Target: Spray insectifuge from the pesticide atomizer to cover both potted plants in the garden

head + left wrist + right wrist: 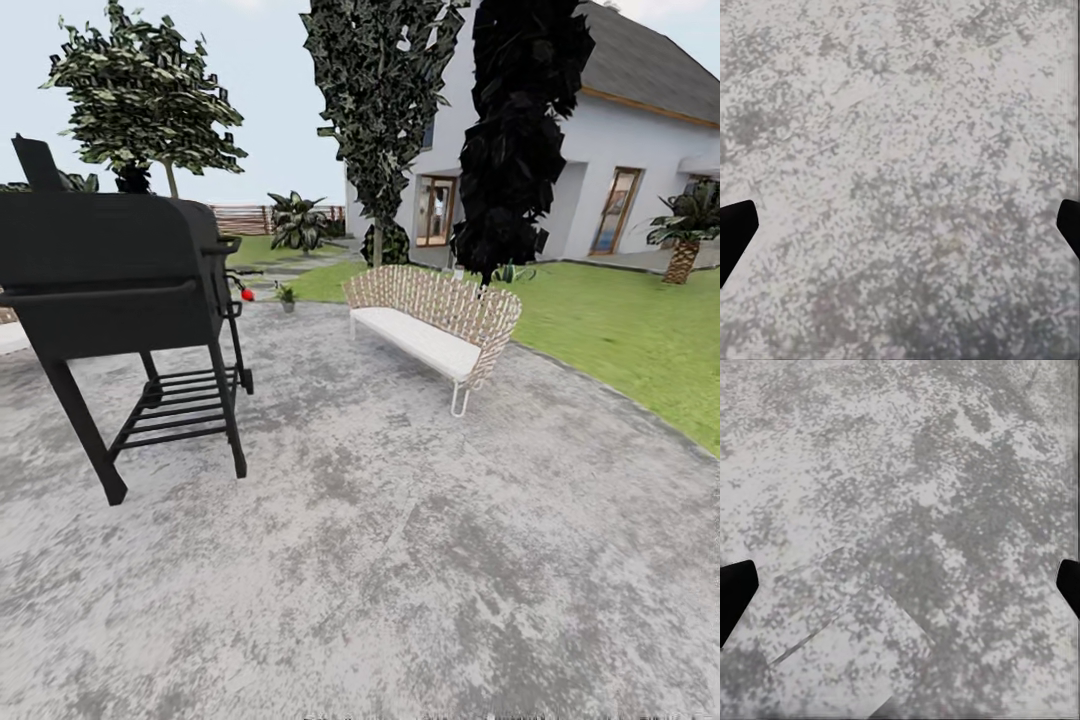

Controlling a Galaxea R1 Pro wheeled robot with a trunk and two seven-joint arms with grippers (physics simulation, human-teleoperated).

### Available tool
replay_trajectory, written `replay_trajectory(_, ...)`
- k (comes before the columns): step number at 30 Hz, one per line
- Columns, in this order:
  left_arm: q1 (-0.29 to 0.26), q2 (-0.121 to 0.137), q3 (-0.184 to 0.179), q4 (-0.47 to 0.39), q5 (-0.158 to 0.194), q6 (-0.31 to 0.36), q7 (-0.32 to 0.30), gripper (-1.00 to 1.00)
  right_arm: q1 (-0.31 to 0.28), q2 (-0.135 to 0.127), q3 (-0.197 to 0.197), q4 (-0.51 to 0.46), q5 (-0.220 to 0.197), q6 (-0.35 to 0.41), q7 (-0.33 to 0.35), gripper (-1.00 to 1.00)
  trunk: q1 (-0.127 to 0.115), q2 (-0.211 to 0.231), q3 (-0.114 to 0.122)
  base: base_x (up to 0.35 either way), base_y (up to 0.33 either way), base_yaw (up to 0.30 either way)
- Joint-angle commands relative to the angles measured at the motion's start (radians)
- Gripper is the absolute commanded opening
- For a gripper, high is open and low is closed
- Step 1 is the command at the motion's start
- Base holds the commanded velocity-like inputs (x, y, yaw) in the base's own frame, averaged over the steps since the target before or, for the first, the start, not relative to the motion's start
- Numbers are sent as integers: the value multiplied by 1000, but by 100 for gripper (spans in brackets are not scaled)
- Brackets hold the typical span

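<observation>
Grey stone patio [400,560] spans the foreground, with lawn [620,340] beyond its far edge. Black grill [120,290] is the landmark: one potted plant [287,296] stands just beyond it at the patio's rim, and a wicker bench [435,325] sits well apart on the same side. Left gripper [900,232] and right gripper [900,592]: jaws spread wide, empty, over patio. Atomizer's place cannot be told.
</observation>
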Motion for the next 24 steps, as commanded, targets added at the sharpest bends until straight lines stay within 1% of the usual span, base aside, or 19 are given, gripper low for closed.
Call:
replay_trajectory(1, 0, 0, 0, 0, -3, -3, -1, 100, -1, 0, -1, 1, 0, -3, 0, 100, 4, -8, -5, 0, 0, -192)
replay_trajectory(10, 0, 0, 0, 0, -3, -3, -1, 100, -1, 0, 0, 1, 1, -3, 0, 100, 38, -71, -45, 0, 0, -164)
replay_trajectory(24, 0, 0, 0, 0, -3, -3, -1, 100, -1, 0, 0, 1, 1, -3, 0, 100, 92, -169, -111, 0, 0, -12)
